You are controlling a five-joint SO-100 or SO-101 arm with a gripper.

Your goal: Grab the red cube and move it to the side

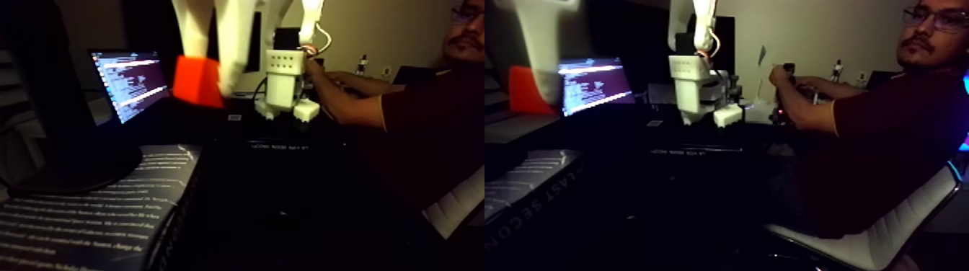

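Fixed view, seated person (876, 137) at a dark table (288, 180) beside a lit laptop (130, 83), white gripper (209, 72) close to the lens, jaws clamped on the red cube (196, 81), held aloft above the table.

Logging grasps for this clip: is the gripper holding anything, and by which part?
The red cube, lifted off the table; a white finger presses its right face. The opposite contact can't be made out.

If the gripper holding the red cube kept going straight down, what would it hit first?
The gripper would probably meet the dark tabletop beside the printed book; depth is unclear, so maybe the book's edge.
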